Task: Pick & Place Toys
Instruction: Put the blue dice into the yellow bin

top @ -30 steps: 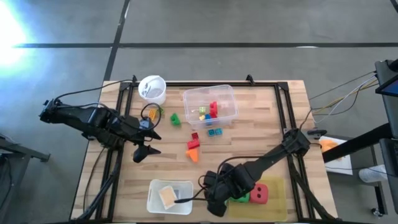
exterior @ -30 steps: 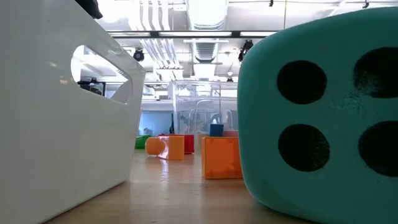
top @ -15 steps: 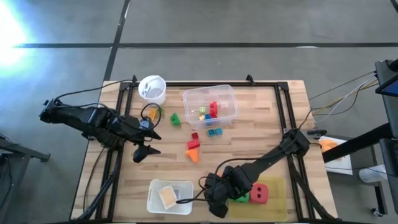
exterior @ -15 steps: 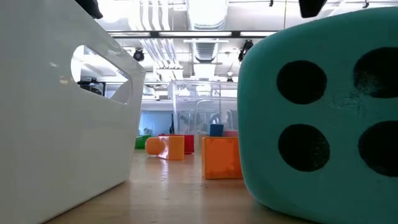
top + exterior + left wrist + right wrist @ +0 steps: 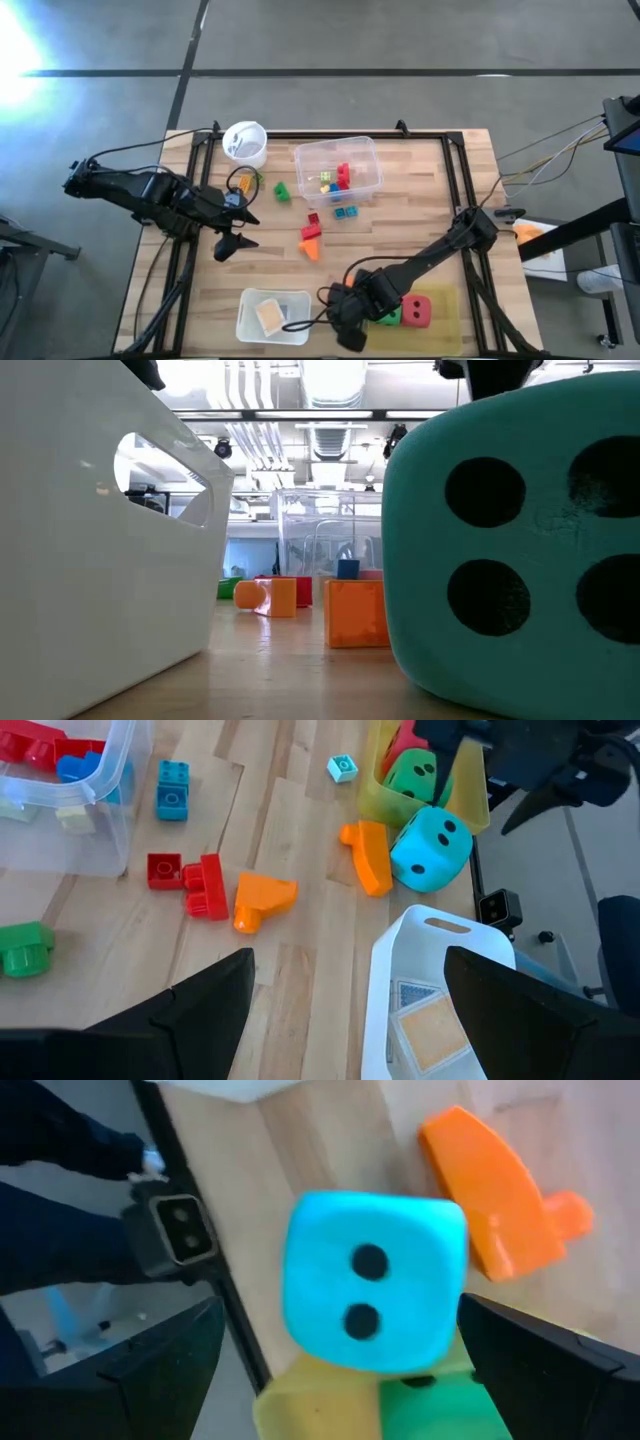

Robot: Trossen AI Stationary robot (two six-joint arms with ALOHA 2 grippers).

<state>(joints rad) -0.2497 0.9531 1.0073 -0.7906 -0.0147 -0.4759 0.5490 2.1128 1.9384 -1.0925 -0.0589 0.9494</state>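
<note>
Over the teal die point(image 5: 372, 1285), near the counter's point(image 5: 420, 190) front edge, the right pincer point(image 5: 350, 325) hangs with its fingers spread wide on either side and nothing between them. The die sits on the wood, just beside a curved orange block point(image 5: 500, 1190) and against the yellow tray point(image 5: 475, 805) that holds the green die point(image 5: 415, 775) and the red die point(image 5: 417, 311).

The crowding is the risk. A finger coming down on the orange block or the tray lip would likely shove the die aside, not seat on it, and the camera mount at the edge is close enough to be knocked. A smooth cube gripped off-centre could also twist out.

The left pincer point(image 5: 345, 995) waits above the left half of the counter, open and empty, looking toward a white bin point(image 5: 440, 995) with flat tiles inside.

More blocks lie mid-counter beside the clear tub point(image 5: 337, 172); a white cup point(image 5: 245, 142) stands at the far left corner. The top is pale wood planking in a black frame. Beyond it runs what seems a workshop ceiling of pipes and strip lights, though the low view is mostly blocked.
</note>
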